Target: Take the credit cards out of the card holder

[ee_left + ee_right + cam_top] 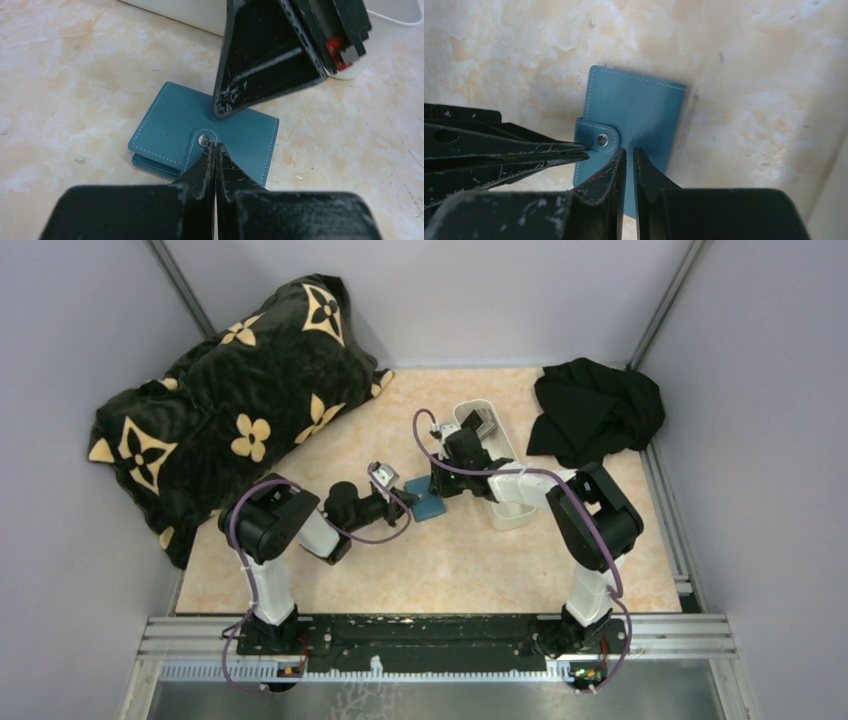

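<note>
Two grippers at the card holder, which lies folded flat on the table, near the white tray. My left gripper: fully closed, tips at the snap tab. My right gripper: tips on the cover, slim gap, nothing held.

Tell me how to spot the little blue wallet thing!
Start at the beige marbled table, with the big black flowered pillow at its back left. Near the middle, just left of the long white tray, the left gripper and right gripper meet over the card holder. It is the only teal-blue thing there: flat, folded shut, with a strap and a silver snap.
</note>
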Controlling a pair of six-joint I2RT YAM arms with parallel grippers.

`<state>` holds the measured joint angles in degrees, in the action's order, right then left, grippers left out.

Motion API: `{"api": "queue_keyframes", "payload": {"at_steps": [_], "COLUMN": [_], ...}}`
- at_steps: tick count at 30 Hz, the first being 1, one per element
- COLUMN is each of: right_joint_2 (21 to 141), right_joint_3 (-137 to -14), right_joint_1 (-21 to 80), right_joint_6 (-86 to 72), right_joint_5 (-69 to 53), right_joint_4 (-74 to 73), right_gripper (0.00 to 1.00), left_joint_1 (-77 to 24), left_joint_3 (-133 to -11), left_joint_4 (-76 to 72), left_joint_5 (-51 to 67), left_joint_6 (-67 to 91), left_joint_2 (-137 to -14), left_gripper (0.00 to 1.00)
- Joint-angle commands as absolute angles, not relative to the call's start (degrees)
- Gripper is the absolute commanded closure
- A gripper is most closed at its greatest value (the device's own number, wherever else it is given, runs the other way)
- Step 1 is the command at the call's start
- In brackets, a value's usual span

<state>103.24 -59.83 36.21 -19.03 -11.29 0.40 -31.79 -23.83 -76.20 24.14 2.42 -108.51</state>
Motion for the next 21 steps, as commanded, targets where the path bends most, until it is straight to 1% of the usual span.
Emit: {"api": "queue_keyframes", "payload": {"at_steps": [1,3,8,9,10,12,13,14,15,16,19,21], "right_joint_2": [100.6,101.2,101.5,101.3,101.1,100.3,99.8,99.1,98.6,98.3,97.5,96.7], "right_joint_3": [-58.7,-57.6,-54.1,-53.9,-53.9,-54.1,-54.4,-54.6,-54.9,-55.3,-56.3,-56.3], "right_joint_1": [39.7,40.1,40.2,40.2,40.2,40.2,40.2,40.1,40.1,40.0,39.9,39.8], "right_joint_6": [-18.1,-19.4,-21.1,-21.0,-20.9,-20.5,-20.4,-20.2,-20.1,-19.8,-19.3,-19.2], "right_joint_5": [-12.0,-12.6,-13.1,-12.8,-12.5,-11.3,-10.8,-10.4,-10.3,-10.6,-11.5,-11.5], "right_joint_4": [3.2,4.1,6.6,6.4,6.1,5.2,4.9,4.6,4.1,3.4,2.2,1.8], "right_gripper": [0.9,0.92,0.94,0.94,0.94,0.93,0.93,0.93,0.93,0.95,1.0,1.0], "left_joint_1": [-32.1,-32.1,-32.2,-32.3,-32.3,-32.3,-32.3,-32.2,-32.2,-32.2,-32.2,-32.2], "left_joint_3": [-23.4,-23.4,-23.6,-23.7,-23.8,-23.8,-23.8,-24.0,-24.2,-24.3,-24.5,-24.7], "left_joint_4": [-79.1,-79.1,-77.9,-78.2,-78.7,-80.1,-80.7,-80.9,-80.9,-81.1,-82.7,-82.9], "left_joint_5": [25.1,24.6,23.9,23.7,23.7,23.1,22.7,22.5,22.3,22.3,21.7,21.2], "left_joint_6": [4.9,5.2,4.1,3.7,3.5,2.9,2.5,2.1,1.7,1.4,0.9,0.1], "left_joint_2": [-107.2,-107.0,-106.8,-107.2,-107.8,-108.9,-109.4,-109.9,-110.3,-110.7,-111.7,-111.7], "left_gripper": [1.0,1.0,0.99,0.9,0.78,0.43,0.3,0.22,0.19,0.18,0.2,0.21]}}
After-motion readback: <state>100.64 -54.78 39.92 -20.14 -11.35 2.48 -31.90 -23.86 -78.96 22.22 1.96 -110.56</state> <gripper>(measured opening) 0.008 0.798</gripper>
